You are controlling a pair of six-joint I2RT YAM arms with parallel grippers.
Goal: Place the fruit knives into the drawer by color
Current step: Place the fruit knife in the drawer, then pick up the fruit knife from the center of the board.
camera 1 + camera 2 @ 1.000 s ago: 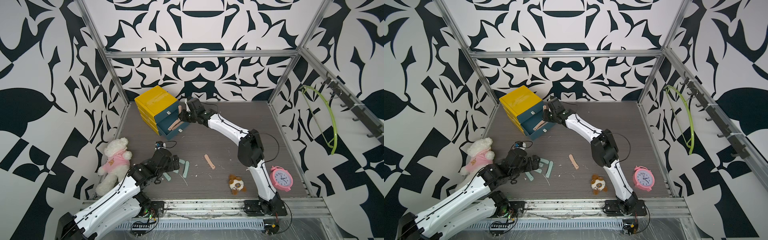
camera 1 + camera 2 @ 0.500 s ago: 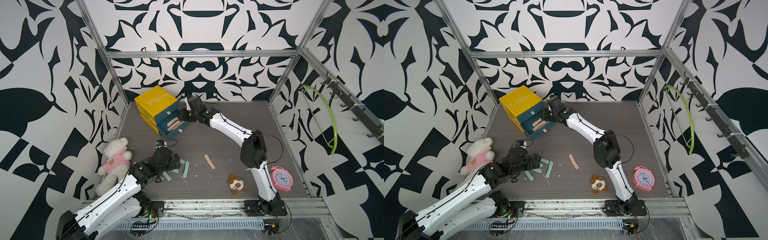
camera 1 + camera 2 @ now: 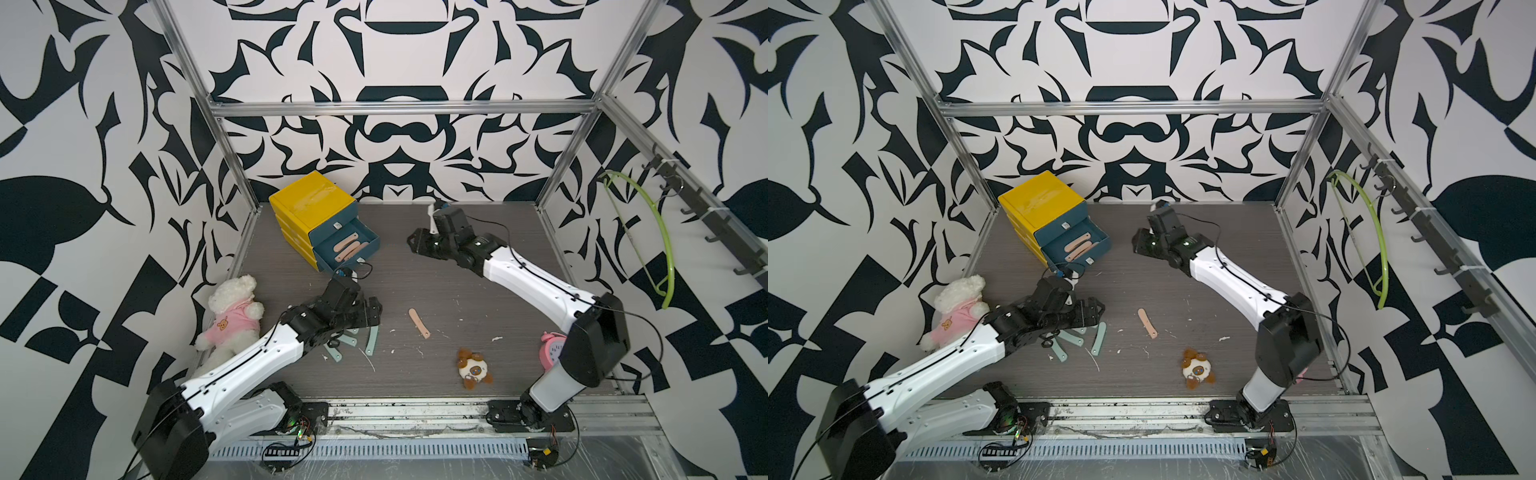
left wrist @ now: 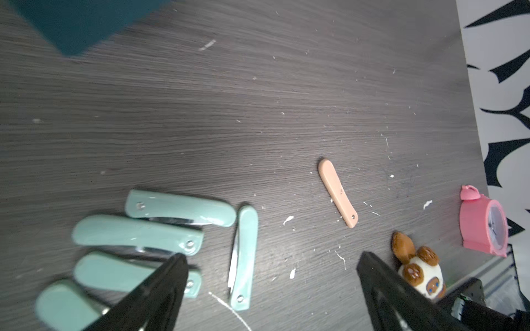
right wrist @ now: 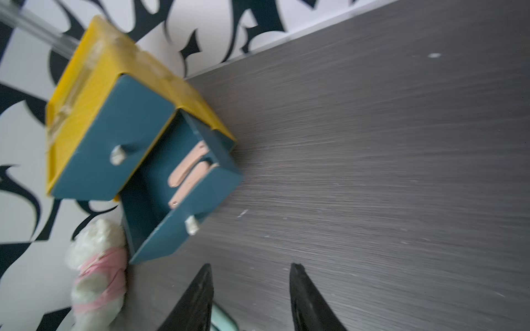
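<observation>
My left pincer (image 4: 271, 258) stands wide and empty, well above the table; the mint knives (image 4: 177, 210) lie fanned at one finger (image 4: 172, 275), which covers parts of two in the wrist view; one mint knife (image 4: 245, 246) lies alone inside the gap, nearer that finger.

Procedure: centre on the lone knife; straddle its narrow width; descend level; close. The crowded ones risk a double pick.

The peach knife (image 4: 338, 193) lies ahead of the tips, apart.

My right pincer (image 5: 251, 267) is half parted, holding nothing, well clear of the open drawer (image 5: 172, 229), where peach knives (image 5: 186, 169) lie; mint presumably needs another drawer.

Obstacles: plush puppy (image 4: 415, 266) beside the other finger; pink clock (image 4: 481, 223) beyond it.
</observation>
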